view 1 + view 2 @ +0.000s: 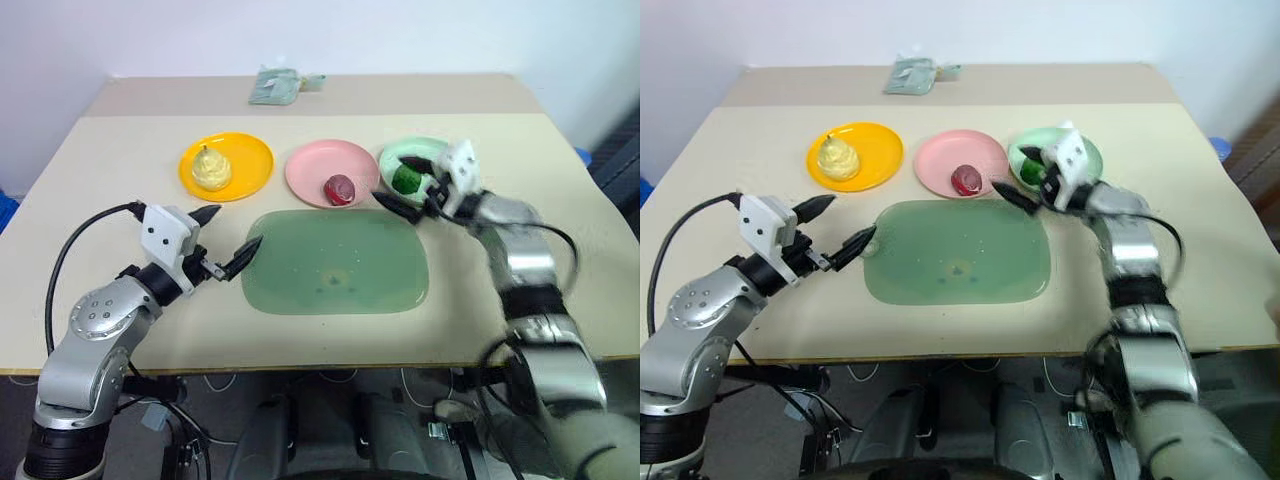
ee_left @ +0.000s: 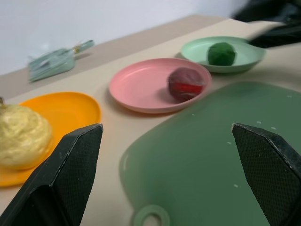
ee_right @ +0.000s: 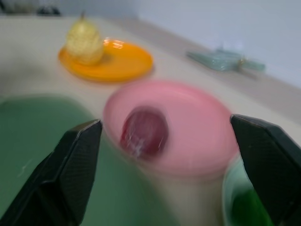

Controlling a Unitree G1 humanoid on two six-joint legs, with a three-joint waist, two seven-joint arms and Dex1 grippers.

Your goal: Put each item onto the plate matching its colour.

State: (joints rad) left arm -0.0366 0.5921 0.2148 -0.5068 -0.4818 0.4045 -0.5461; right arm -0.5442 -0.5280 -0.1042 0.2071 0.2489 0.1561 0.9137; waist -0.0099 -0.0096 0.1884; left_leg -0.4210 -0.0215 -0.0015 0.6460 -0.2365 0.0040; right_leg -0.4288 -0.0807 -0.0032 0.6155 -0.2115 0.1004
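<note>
With all 3 toys [image 1: 213, 168] on matching plates [image 1: 355, 160] upper centre and both claws, left [image 1: 229, 240] and right [image 1: 420, 189], spread empty, could still nudge green ball [image 1: 406, 177] off when withdrawing.

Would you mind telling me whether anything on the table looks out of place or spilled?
Nothing stands out. The yellow pear sits on the yellow plate, the red item on the pink plate, the green ball on the mint plate. No spills.
</note>
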